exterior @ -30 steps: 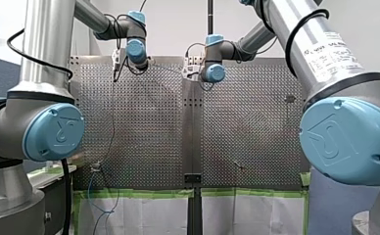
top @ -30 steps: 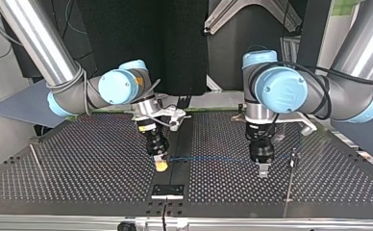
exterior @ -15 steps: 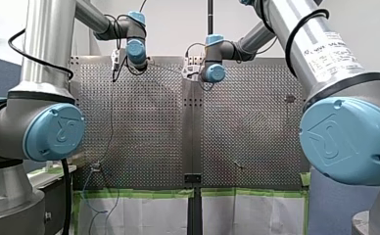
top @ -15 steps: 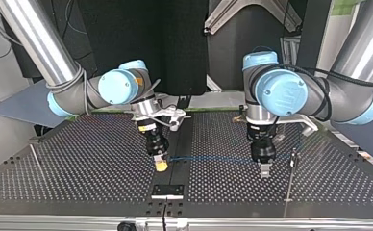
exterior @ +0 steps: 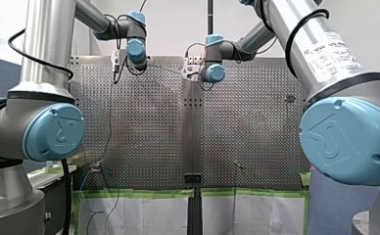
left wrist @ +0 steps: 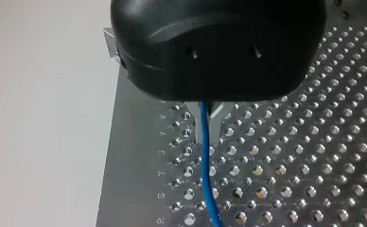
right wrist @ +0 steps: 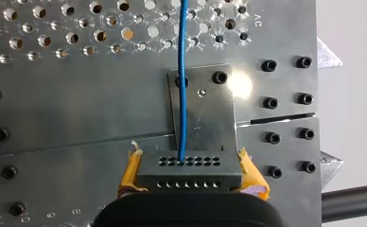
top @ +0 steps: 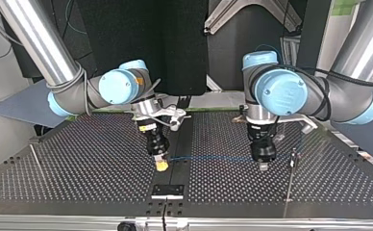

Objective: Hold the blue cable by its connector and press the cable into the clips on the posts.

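My front camera sits behind and above the shoulders, looking out over the perforated counter (exterior: 149,127). It is near enough that my left arm (exterior: 51,129) and my right arm (exterior: 344,142) fill the frame's lower left and lower right. My top camera faces back from across the counter, high up, so the arms swap sides. Each wrist camera looks close along its own jaws onto the counter plate. The top and wrist views share the blue cable (top: 208,158).

Our left arm (exterior: 135,49) and our right arm (exterior: 213,68) both reach to the far edge of the perforated surface (exterior: 247,122). The blue cable (exterior: 82,188) loops at the view's lower left, by the green tape (exterior: 144,193).
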You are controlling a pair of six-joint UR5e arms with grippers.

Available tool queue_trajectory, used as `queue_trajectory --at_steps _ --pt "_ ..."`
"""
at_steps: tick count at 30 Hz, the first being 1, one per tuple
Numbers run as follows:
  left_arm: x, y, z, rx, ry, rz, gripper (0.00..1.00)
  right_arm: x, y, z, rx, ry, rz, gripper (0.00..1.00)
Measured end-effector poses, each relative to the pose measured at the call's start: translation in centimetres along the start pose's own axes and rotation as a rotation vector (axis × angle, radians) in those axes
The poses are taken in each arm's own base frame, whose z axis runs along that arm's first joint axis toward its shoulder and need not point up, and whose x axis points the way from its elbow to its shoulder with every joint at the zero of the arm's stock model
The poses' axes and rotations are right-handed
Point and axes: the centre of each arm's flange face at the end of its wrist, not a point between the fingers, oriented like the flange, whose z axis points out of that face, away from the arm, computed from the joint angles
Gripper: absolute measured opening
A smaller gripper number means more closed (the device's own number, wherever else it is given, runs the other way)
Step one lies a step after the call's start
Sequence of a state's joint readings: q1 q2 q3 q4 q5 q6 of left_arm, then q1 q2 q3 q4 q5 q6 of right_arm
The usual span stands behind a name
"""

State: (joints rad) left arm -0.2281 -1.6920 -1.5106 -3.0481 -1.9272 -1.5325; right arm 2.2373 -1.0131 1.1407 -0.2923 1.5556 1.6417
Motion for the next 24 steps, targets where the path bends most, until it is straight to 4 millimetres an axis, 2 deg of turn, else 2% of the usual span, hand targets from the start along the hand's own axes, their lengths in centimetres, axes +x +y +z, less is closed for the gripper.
queue_trajectory --at_steps 8,13,18,24 --pt "0.1 -0.1 -0.2 0.004 0.01 -0.005 0.0 -0.1 -0.1 -0.1 0.001 -0.004 0.001 0.0" --pt "0.6 -0.3 -0.5 0.009 0.024 0.003 0.0 -0.9 0.0 -0.5 -0.002 -0.022 0.0 0.0" --pt "2.4 -1.0 -1.1 0.025 0.034 0.006 0.0 -2.8 0.7 -1.3 -0.016 -0.061 0.001 0.0" --pt "6.1 -3.0 -1.6 0.05 0.077 0.031 0.0 -5.0 2.2 -2.6 -0.066 -0.108 -0.002 0.0"
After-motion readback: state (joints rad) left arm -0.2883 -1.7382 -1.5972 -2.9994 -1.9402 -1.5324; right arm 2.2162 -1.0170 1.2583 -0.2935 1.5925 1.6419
